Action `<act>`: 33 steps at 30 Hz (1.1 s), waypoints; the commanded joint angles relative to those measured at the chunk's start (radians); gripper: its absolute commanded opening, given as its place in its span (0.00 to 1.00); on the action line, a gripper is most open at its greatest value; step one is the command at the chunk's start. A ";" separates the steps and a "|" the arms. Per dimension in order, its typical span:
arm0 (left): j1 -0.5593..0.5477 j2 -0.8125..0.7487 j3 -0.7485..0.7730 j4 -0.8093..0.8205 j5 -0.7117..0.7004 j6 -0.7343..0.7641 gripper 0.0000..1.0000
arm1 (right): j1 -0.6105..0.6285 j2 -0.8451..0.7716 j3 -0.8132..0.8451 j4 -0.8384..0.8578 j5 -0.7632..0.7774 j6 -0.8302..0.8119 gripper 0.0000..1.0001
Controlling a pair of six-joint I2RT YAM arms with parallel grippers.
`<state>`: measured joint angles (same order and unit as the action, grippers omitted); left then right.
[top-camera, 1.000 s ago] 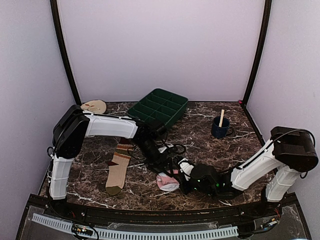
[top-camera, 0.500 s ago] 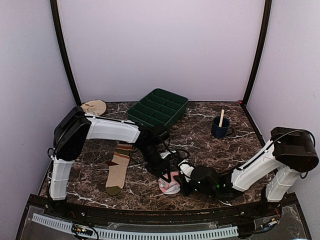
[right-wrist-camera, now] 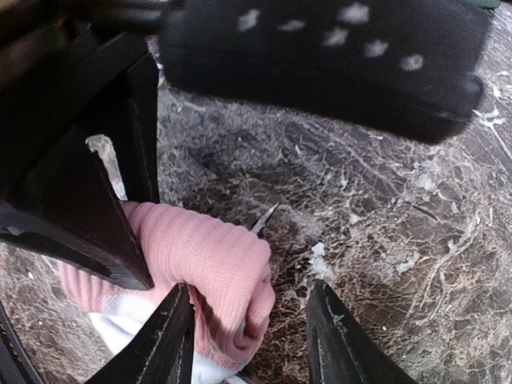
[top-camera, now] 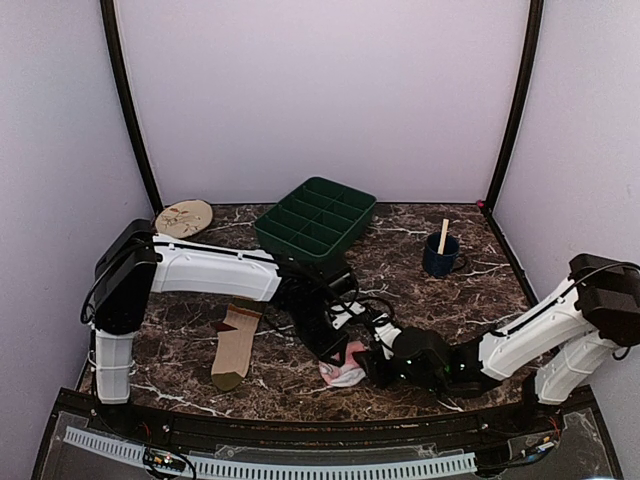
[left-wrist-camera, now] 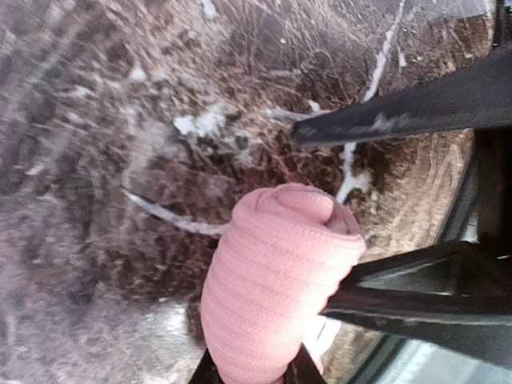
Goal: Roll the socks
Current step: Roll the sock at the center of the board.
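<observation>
We see L pincer (left-wrist-camera: 254, 374) clamped on the rolled pink sock (left-wrist-camera: 272, 272), clear in both wrist views. R pincer (right-wrist-camera: 252, 340) stands spread, one finger (right-wrist-camera: 170, 344) against the roll. Top view alone shows us striped sock (top-camera: 237, 343) flat on surface (top-camera: 420, 290), left of both.

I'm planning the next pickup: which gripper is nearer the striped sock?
Left. The left gripper, closed on the pink sock, sits right of the striped sock; the right gripper is open just to the right, at the pink sock.
</observation>
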<state>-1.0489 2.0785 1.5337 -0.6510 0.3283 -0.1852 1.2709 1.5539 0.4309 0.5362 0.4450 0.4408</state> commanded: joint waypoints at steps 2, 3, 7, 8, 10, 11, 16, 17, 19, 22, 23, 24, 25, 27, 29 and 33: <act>0.000 -0.040 -0.093 0.055 -0.336 0.060 0.00 | 0.000 -0.093 -0.022 -0.073 0.034 0.083 0.46; 0.000 -0.046 -0.104 0.070 -0.352 0.067 0.00 | 0.000 -0.108 -0.025 -0.084 0.035 0.089 0.46; -0.002 -0.067 -0.148 0.128 -0.430 0.093 0.00 | -0.001 -0.163 -0.034 -0.138 0.038 0.110 0.46; -0.003 -0.072 -0.160 0.146 -0.449 0.100 0.00 | 0.000 -0.179 -0.040 -0.151 0.039 0.121 0.46; -0.005 -0.083 -0.186 0.186 -0.489 0.124 0.00 | 0.000 -0.217 -0.054 -0.182 0.046 0.143 0.46; -0.006 -0.087 -0.200 0.206 -0.508 0.133 0.00 | -0.002 -0.243 -0.060 -0.197 0.053 0.156 0.46; -0.023 -0.095 -0.269 0.302 -0.582 0.191 0.00 | -0.026 -0.336 -0.086 -0.278 0.067 0.246 0.47; -0.032 -0.094 -0.280 0.326 -0.594 0.200 0.00 | -0.037 -0.355 -0.093 -0.289 0.065 0.259 0.47; -0.047 -0.095 -0.301 0.359 -0.618 0.221 0.00 | -0.068 -0.385 -0.095 -0.319 0.050 0.284 0.47; -0.075 -0.092 -0.332 0.405 -0.651 0.256 0.00 | -0.128 -0.407 -0.081 -0.349 -0.006 0.301 0.47; -0.087 -0.092 -0.343 0.420 -0.666 0.271 0.00 | -0.151 -0.404 -0.068 -0.359 -0.029 0.305 0.47; -0.098 -0.091 -0.354 0.437 -0.678 0.286 0.00 | -0.173 -0.400 -0.055 -0.371 -0.052 0.308 0.48; -0.110 -0.090 -0.364 0.451 -0.689 0.304 0.00 | -0.196 -0.391 -0.039 -0.384 -0.076 0.311 0.48; -0.128 -0.084 -0.381 0.473 -0.704 0.337 0.00 | -0.248 -0.369 0.006 -0.414 -0.138 0.311 0.48; -0.140 -0.077 -0.394 0.488 -0.714 0.358 0.00 | -0.292 -0.333 0.053 -0.439 -0.204 0.308 0.48; -0.160 -0.077 -0.437 0.534 -0.744 0.407 0.00 | -0.372 -0.281 0.152 -0.488 -0.344 0.281 0.50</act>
<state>-1.1908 1.9533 1.1778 -0.0662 -0.4141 0.1459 0.9611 1.2366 0.4881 0.0963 0.2691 0.7349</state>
